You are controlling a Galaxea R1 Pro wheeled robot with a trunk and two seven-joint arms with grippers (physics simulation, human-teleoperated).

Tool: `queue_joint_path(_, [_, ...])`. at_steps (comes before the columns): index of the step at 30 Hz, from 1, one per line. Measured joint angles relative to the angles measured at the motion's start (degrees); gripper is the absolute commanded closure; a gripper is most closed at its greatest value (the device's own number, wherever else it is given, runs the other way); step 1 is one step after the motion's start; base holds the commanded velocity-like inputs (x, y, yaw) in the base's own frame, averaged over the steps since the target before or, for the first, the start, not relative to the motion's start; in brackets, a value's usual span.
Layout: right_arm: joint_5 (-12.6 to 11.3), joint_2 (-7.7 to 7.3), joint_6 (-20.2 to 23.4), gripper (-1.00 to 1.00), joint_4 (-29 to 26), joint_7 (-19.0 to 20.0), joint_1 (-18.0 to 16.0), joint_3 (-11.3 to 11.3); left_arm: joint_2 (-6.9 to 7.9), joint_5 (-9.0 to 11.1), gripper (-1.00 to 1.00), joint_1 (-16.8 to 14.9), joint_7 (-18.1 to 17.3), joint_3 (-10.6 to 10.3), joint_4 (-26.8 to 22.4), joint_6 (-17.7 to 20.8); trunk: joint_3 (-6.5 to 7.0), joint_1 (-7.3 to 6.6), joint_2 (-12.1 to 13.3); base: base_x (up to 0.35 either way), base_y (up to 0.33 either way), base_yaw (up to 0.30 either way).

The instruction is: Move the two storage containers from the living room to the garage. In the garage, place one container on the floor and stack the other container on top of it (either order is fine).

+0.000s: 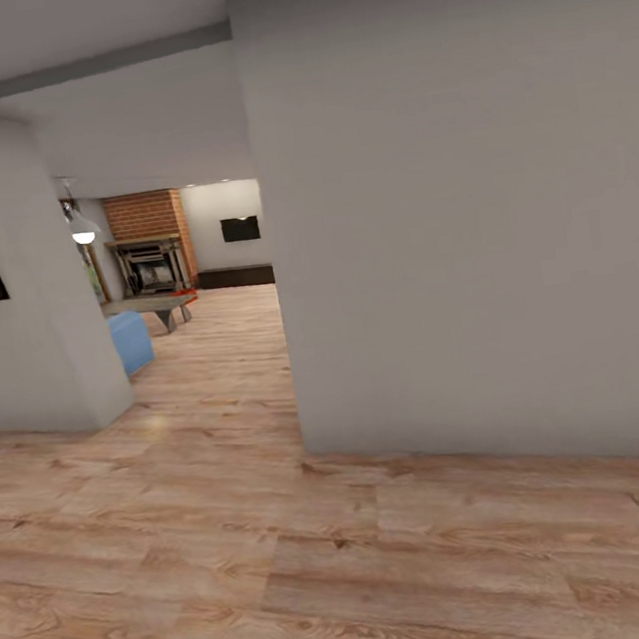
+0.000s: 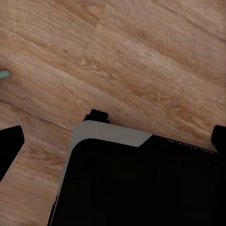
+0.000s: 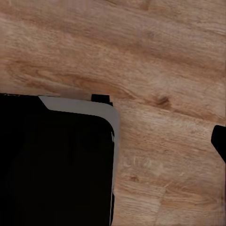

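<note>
Storage containers are far off from you: the only trace of them is a red sliver (image 1: 186,294) at the right end of the low table (image 1: 156,306) in the living room. It is too small to tell whether it is one bin or both, or which way a long side runs. That table stands in front of the brick fireplace (image 1: 152,246), beyond the blue sofa (image 1: 131,341), and you see it through the opening between the left wall (image 1: 38,326) and the big grey wall (image 1: 470,239) that blocks the right of the head view.

The relation that matters is the bearing. The red lies ahead and to your left, well apart from both arms, across a long run of wood floor (image 1: 291,565). Neither hand is meaningfully nearer, though the left arm sits on the side the table is on. My judgement is that you need to drive through the gap, keeping off the corner of the grey wall, before any reach makes sense.

Your left gripper (image 2: 114,141) hangs over the floor above the corner of the robot's base (image 2: 141,188). Its dark fingertips (image 2: 9,146) stand wide apart with nothing between them. On the right gripper one fingertip (image 3: 219,141) shows; its partner is lost against the black base, so I cannot tell how far that one is open. Nothing is seen in its grasp.
</note>
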Motion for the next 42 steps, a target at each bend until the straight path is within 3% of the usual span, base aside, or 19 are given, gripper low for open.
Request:
queue_joint_path(38, [0.0, 0.0, 0.0, -1.0, 0.0, 0.0, 0.0, 0.0, 0.0, 0.0, -1.0, 0.0, 0.0, 0.0, 0.0, 0.0, 0.0, 0.0, 0.0, 0.334, 0.0, 0.3])
queue_joint_path(42, [-0.01, 0.0, -0.02, -1.0, 0.0, 0.0, 0.01, 0.0, 0.0, -0.01, -1.0, -0.01, 0.0, 0.0, 0.02, 0.0, 0.0, 0.0, 0.0, 0.334, 0.0, 0.041])
